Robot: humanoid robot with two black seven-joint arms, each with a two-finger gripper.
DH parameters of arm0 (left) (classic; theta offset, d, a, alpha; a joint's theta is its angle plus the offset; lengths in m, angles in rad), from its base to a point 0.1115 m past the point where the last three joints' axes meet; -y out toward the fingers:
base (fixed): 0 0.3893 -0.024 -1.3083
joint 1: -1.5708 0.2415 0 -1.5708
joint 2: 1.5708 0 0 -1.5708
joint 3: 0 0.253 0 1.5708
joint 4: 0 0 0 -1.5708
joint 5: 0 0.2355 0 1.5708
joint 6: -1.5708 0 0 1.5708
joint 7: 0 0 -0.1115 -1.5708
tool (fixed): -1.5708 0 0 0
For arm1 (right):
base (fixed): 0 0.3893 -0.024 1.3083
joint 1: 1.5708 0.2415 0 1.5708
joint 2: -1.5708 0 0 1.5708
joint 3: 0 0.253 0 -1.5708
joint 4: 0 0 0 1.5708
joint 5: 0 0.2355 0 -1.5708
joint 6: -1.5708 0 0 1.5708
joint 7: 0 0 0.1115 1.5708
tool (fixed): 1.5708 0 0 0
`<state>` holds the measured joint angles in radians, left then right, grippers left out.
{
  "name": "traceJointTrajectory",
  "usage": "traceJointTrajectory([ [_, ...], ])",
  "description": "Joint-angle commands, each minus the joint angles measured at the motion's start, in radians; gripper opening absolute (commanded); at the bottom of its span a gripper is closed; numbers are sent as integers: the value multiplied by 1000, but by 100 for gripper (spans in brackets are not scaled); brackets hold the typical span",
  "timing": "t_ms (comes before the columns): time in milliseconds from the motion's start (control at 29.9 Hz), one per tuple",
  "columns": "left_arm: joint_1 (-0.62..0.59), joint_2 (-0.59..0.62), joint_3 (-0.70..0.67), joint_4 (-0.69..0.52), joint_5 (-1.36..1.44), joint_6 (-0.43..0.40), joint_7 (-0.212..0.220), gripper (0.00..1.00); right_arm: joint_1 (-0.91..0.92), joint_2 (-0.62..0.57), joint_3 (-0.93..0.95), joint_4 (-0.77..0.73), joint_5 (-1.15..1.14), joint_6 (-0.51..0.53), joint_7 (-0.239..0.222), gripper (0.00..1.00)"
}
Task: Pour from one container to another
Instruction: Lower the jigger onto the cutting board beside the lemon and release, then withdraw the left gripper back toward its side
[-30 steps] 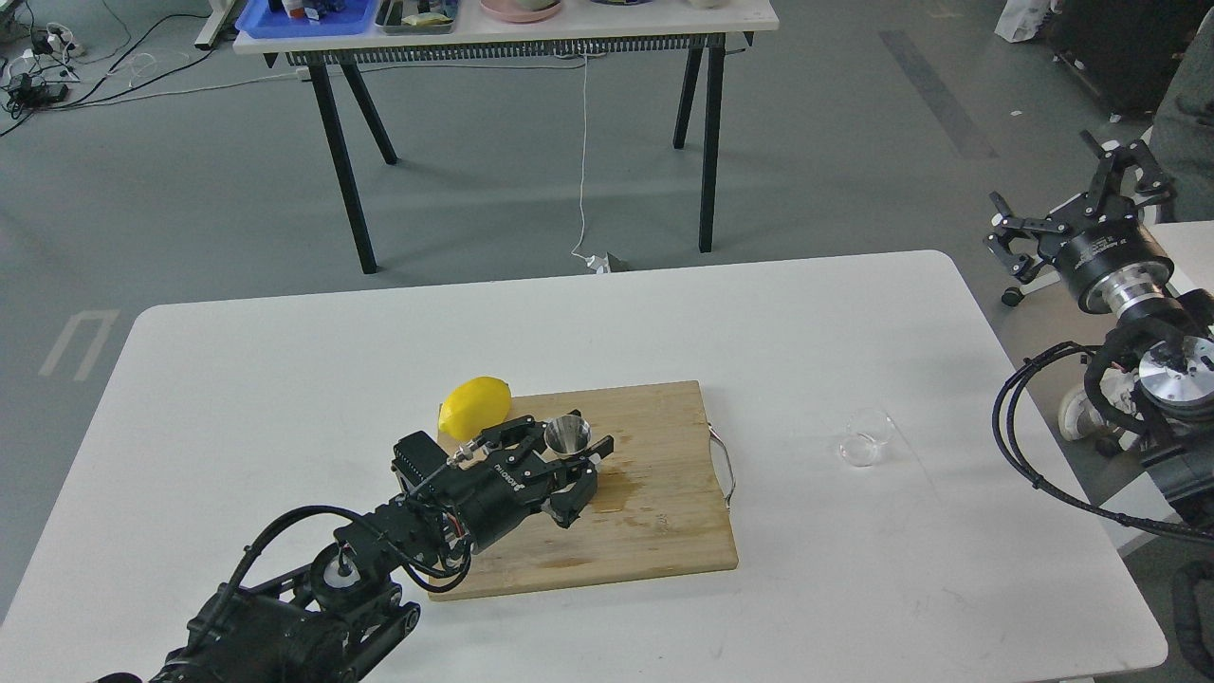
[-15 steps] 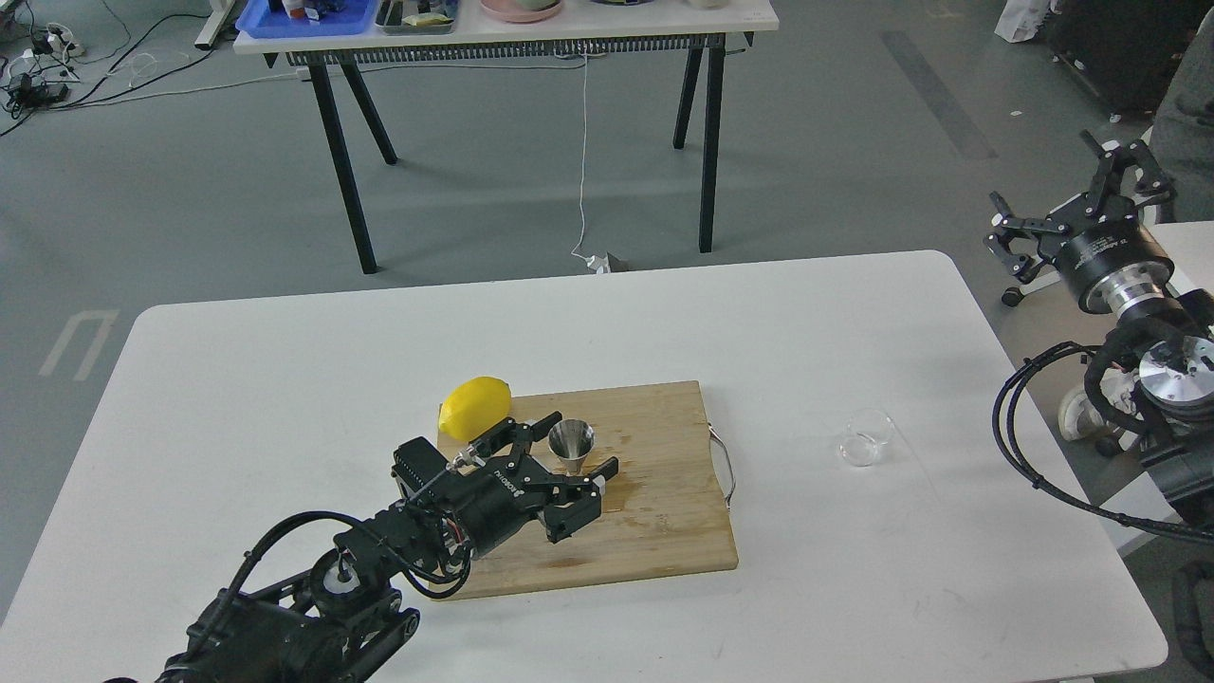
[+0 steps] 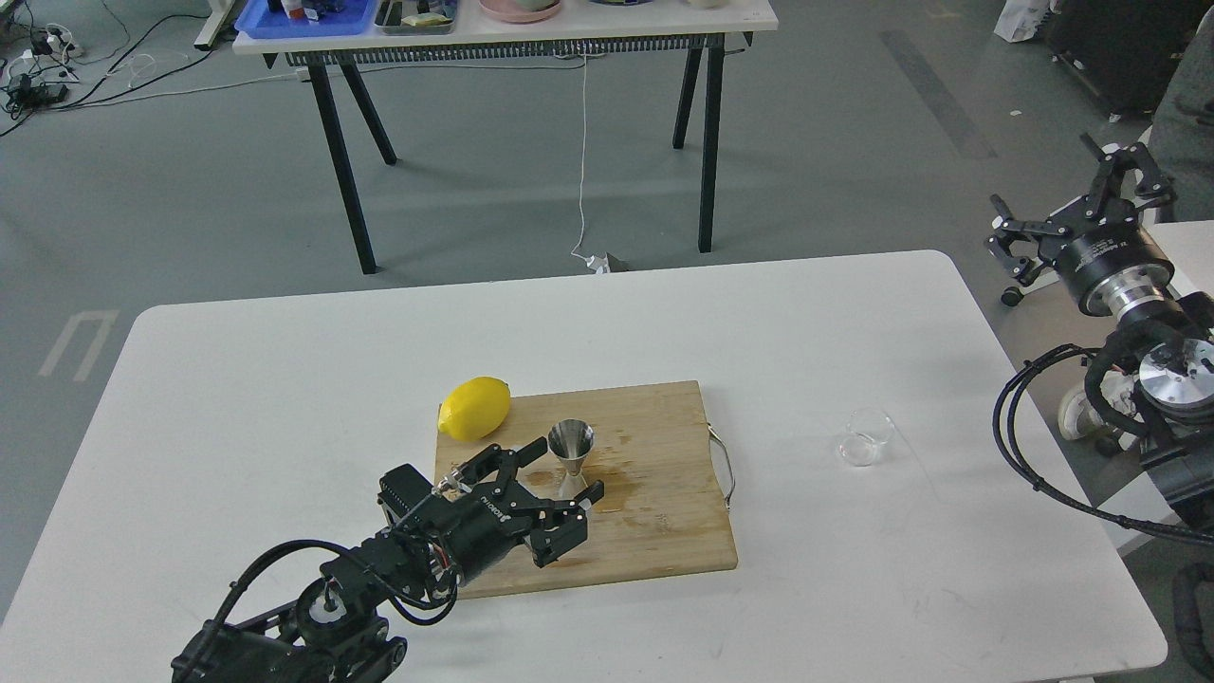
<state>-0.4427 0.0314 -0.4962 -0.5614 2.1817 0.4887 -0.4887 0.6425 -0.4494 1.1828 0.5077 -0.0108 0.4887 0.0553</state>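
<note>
Head view: my left hand has let go of the jigger and backed off toward the near-left corner of the desk. A second ago its fingers were round the jigger; now they are spread apart, and the jigger stands upright just beyond them on the cutting board, free. I take that to mean the receiving vessel is placed and the left arm's part is done for now.

The glass cup sits on the bare desk toward the right edge, well apart from the board and its wire handle. My right hand hangs off the desk past the far-right corner, fingers apart, holding nothing, much as it did before. The next step, I judge, is to bring it in for the cup.

The lemon lies at the board's far-left corner, near the jigger but not touching. Between cup and board the desk is open, so the right arm has a free path. A wet-looking patch shows on the board beside the jigger.
</note>
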Motion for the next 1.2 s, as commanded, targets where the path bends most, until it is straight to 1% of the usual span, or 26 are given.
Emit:
traceJointTrajectory([
  [0, 18, 22, -1, -3, 0, 0, 0, 99, 0, 2, 0, 2, 0, 0, 0, 98],
  [100, 25, 57, -2, -15, 0, 0, 0, 99, -1, 0, 0, 2, 0, 0, 0, 98],
  [234, 47, 116, -5, -67, 0, 0, 0, 99, 0, 0, 0, 0, 0, 0, 0, 98],
  [334, 68, 221, -12, -144, 0, 0, 0, 99, -1, 0, 0, 2, 0, 0, 0, 98],
  [401, 90, 318, -4, -221, -40, 0, 0, 98, -1, 0, 0, 0, 0, 0, 0, 98],
  [501, 127, 485, 5, -342, -193, 0, 0, 97, -3, 2, 0, 0, 0, 0, 0, 98],
  [601, 139, 617, 14, -445, -400, 0, 0, 97, -3, 8, 3, 0, 2, 0, 3, 98],
  [702, 133, 700, 13, -538, -616, 0, 0, 97, -3, 14, 21, 0, 5, 0, 5, 98],
  [802, 127, 774, -2, -597, -801, -2, 0, 97, -3, 21, 29, 2, 5, 0, 5, 98],
  [869, 125, 823, -30, -647, -917, -195, 0, 97, -3, 28, 29, 3, 5, 0, 5, 98],
  [935, 127, 846, -83, -687, -1025, -382, 0, 97, -4, 34, 29, 2, 6, 0, 5, 98],
  [1036, 128, 858, -171, -686, -1164, -661, 0, 97, -7, 43, 26, 3, 8, 0, 3, 98],
  [1136, 130, 881, -229, -660, -1342, -962, 0, 97, -17, 66, 28, 20, 23, 0, -2, 98],
  [1169, 128, 898, -239, -657, -1403, -977, 0, 97, -17, 74, 28, 37, 40, 0, -5, 98],
])
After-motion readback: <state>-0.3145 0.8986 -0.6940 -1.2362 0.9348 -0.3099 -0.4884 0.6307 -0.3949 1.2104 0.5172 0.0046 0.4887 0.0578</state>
